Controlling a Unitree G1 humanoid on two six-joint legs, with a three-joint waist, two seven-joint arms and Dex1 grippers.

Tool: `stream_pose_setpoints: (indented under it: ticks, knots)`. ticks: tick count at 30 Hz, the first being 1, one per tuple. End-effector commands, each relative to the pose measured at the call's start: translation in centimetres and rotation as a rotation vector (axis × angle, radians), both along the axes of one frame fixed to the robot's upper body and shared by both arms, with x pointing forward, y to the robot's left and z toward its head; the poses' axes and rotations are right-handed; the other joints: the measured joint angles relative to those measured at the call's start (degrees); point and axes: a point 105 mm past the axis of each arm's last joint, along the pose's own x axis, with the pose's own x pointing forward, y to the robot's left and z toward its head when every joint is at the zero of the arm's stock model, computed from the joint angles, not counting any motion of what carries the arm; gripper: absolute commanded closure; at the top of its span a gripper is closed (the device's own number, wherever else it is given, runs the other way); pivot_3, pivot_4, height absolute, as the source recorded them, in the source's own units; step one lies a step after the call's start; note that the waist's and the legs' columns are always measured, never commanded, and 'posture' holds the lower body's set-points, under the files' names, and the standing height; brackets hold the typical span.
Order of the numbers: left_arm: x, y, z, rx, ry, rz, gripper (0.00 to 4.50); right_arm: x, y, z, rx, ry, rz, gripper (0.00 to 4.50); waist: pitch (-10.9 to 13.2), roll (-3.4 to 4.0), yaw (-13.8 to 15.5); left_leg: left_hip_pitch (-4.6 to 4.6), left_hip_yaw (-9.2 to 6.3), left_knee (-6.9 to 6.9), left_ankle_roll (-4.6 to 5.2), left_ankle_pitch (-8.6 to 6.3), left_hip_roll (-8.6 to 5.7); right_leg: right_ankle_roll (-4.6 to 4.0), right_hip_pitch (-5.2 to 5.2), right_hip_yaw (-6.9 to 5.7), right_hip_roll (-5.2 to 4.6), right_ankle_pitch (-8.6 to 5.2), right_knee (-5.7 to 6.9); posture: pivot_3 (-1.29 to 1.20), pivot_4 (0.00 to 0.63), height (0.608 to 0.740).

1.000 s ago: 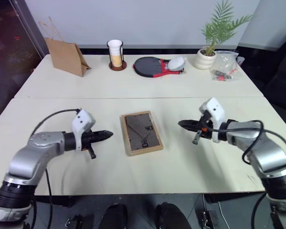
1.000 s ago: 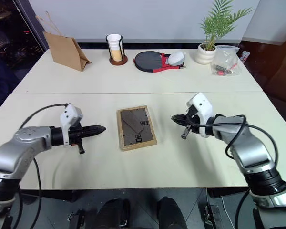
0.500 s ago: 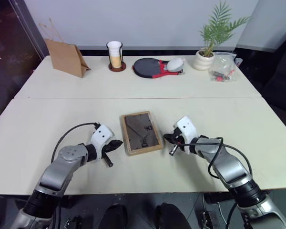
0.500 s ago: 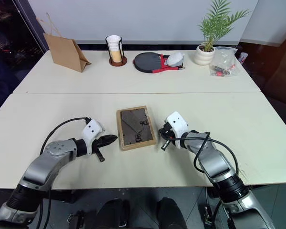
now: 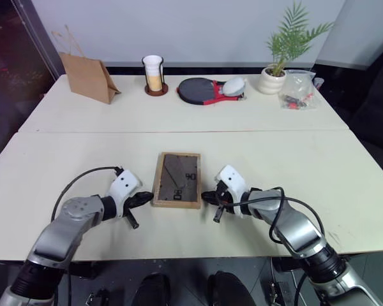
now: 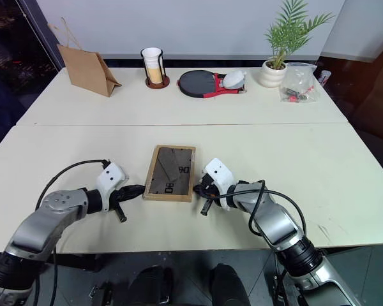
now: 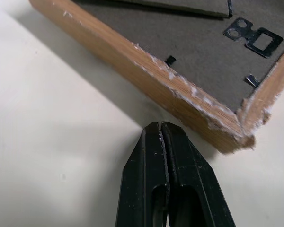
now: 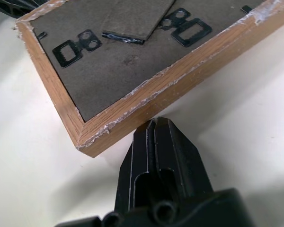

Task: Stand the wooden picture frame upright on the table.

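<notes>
Meanwhile, wooden picture frame (image 5: 177, 180) flat (back up), closed claws flanking

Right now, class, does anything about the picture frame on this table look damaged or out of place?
The wooden picture frame lies face down on the table, back panel up. In the wrist views its light-wood edges are chipped and scuffed whitish, worst at the corners. It also lies slightly askew to the table's seam.
</notes>
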Motion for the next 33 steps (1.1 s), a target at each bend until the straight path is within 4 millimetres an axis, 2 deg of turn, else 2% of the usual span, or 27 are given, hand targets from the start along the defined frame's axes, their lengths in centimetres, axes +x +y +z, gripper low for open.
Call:
stream_pose_setpoints:
  ticks: [1,5,8,11,15,16,21,26,33]
  knots:
    - [-0.1,0.2,0.9,0.002,-0.016,-0.013,4.47,-0.3,-0.5,0.2,-0.033,-0.019,0.016,4.5,0.0,0.0,0.1,0.0,0.0,0.0,0.0,0.0,0.0,0.0,0.01,0.0,-0.01,0.0,0.0,0.0,0.15,0.74]
    - [-0.1,1.8,2.7,-0.11,0.071,-0.009,4.47,0.1,-3.6,2.0,-0.072,-0.059,-0.016,4.5,0.0,-0.01,0.4,-0.03,-0.01,0.01,0.0,0.0,-0.03,-0.01,0.01,-0.03,-0.07,0.0,-0.02,0.0,0.15,0.74]
    - [-0.4,1.7,3.9,-0.216,0.18,-0.05,3.68,0.2,-4.8,3.1,-0.091,-0.086,-0.016,4.5,0.0,-0.02,0.5,-0.08,-0.05,0.06,0.01,0.0,-0.06,-0.01,0.01,-0.09,-0.09,-0.01,-0.03,0.0,0.15,0.74]
    - [-0.3,1.2,5.1,-0.358,0.316,-0.069,2.23,0.1,-5.0,3.7,-0.106,-0.107,0.004,4.5,0.0,-0.02,0.3,-0.07,-0.04,0.14,0.06,-0.03,-0.07,-0.01,0.05,-0.09,-0.09,-0.01,-0.04,0.0,0.15,0.74]
    - [0.6,1.0,6.0,-0.531,0.484,-0.032,0.19,0.2,-4.8,3.4,-0.117,-0.11,0.015,4.5,0.0,-0.03,0.1,-0.07,-0.08,0.16,0.07,-0.04,-0.13,0.01,0.03,-0.08,0.06,0.0,-0.02,0.0,0.15,0.74]
    - [0.8,1.0,6.0,-0.552,0.51,-0.02,0.04,0.3,-4.8,3.3,-0.12,-0.112,0.015,4.5,0.0,-0.03,0.1,-0.07,-0.09,0.16,0.07,-0.04,-0.13,0.02,0.03,-0.09,0.07,0.0,-0.01,0.0,0.15,0.74]
    - [1.3,0.3,4.8,-0.603,0.675,0.027,0.04,1.4,-3.7,2.2,-0.134,-0.121,0.013,4.5,0.0,-0.04,0.0,-0.07,-0.08,0.17,0.08,-0.04,-0.14,0.02,0.02,-0.07,0.08,0.0,-0.01,0.0,0.15,0.74]
    - [2.1,-0.4,3.9,-0.613,0.731,0.069,0.04,2.0,-2.3,1.2,-0.144,-0.11,0.043,4.5,0.0,-0.05,0.2,-0.1,-0.08,0.21,0.08,-0.04,-0.15,0.02,0.02,-0.06,0.05,0.0,0.0,0.0,0.15,0.74]
    - [2.5,-1.4,1.8,-0.602,0.778,0.094,0.04,1.4,1.0,1.1,-0.096,-0.104,0.157,4.5,0.0,-0.06,0.1,-0.06,-0.07,0.22,0.07,-0.04,-0.14,0.02,0.03,-0.03,0.04,0.01,0.06,0.0,0.15,0.74]
